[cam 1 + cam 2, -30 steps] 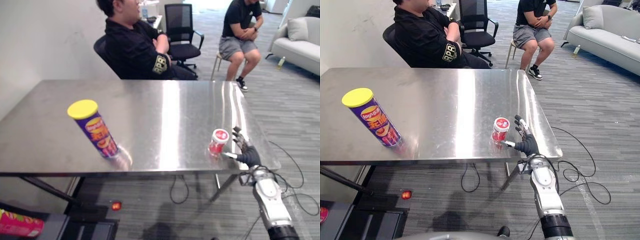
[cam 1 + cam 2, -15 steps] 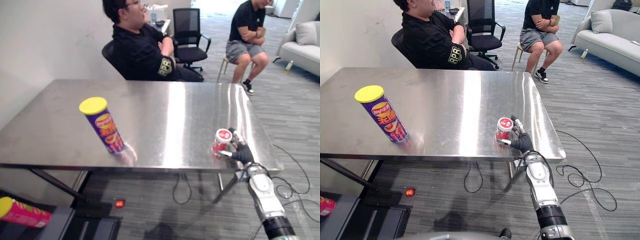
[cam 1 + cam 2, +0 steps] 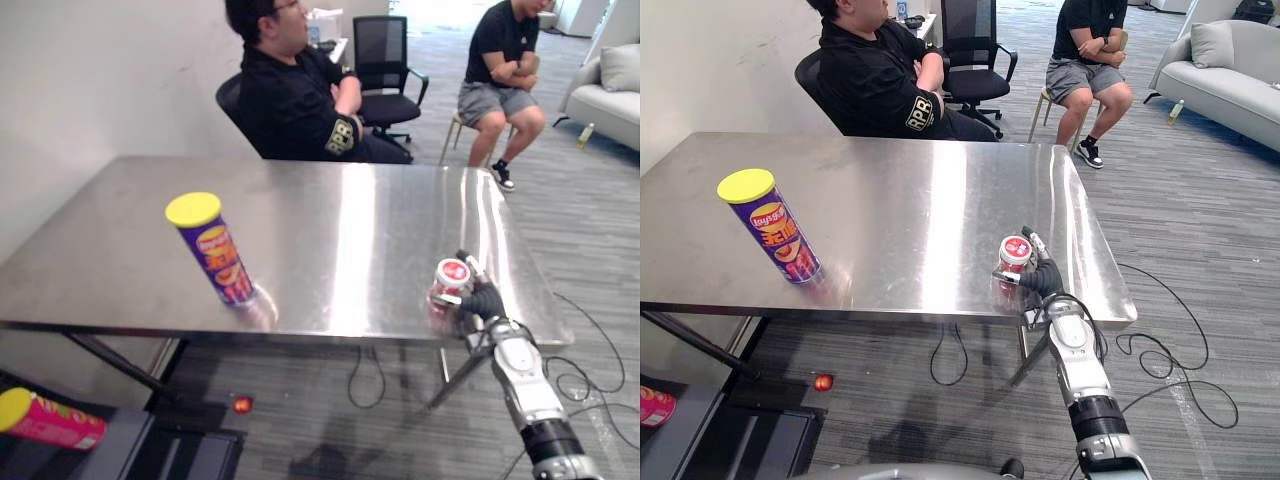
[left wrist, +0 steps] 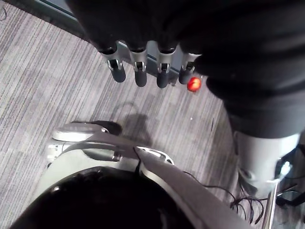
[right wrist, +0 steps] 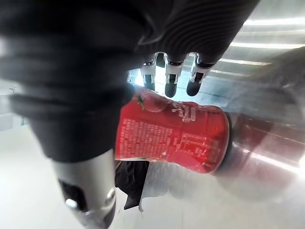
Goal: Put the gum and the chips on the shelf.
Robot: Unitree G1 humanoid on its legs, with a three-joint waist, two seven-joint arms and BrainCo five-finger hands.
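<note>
The gum canister, red with a white lid, stands near the front right edge of the steel table. My right hand is pressed up to its right side. The thumb reaches across the canister's front and the fingers run straight past its far side, so the hand is open around it. The chips can, purple with a yellow lid, stands upright at the front left of the table, far from either hand. My left hand hangs over the floor with relaxed fingers and holds nothing.
Two people sit behind the table's far edge, one close against it and one further back by a black office chair. A sofa stands at the back right. A pink can with a yellow lid lies low at the front left.
The camera has shifted. My right hand has moved in against the gum canister, with the thumb now across its front. The chips can has stayed in place.
</note>
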